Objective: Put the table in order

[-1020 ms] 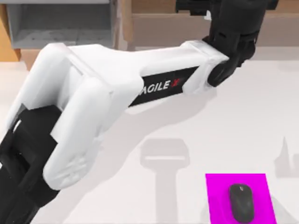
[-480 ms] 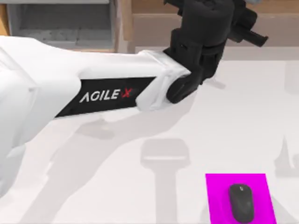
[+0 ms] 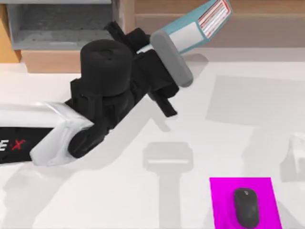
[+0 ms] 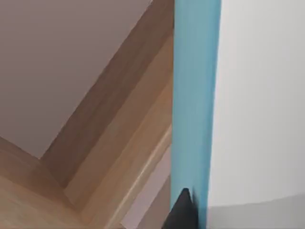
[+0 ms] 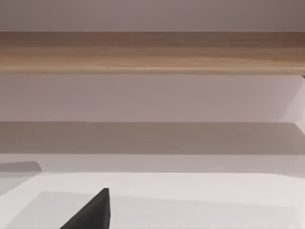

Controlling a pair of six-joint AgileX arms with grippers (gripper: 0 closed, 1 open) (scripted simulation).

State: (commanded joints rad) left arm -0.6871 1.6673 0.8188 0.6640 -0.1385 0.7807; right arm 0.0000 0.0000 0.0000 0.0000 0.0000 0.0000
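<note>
My left gripper (image 3: 158,71) is shut on a book (image 3: 193,32) with a teal cover and a white and red patch. It holds the book tilted in the air above the back of the white table (image 3: 238,138), in front of the wooden shelf unit (image 3: 267,24). In the left wrist view the book's teal cover (image 4: 195,95) runs up the frame beside one black fingertip (image 4: 182,212). The right gripper (image 5: 90,214) shows as a black part at the frame's edge, facing the wooden shelf (image 5: 152,52).
A magenta mat (image 3: 224,200) lies at the table's front right with a black mouse (image 3: 246,207) on it. A grey open compartment (image 3: 57,24) sits at the back left of the shelf unit. The left arm's white link (image 3: 28,143) crosses the table's left side.
The left arm has swung back toward the left and its wrist has turned. The book, not seen before, has come up into view in its gripper.
</note>
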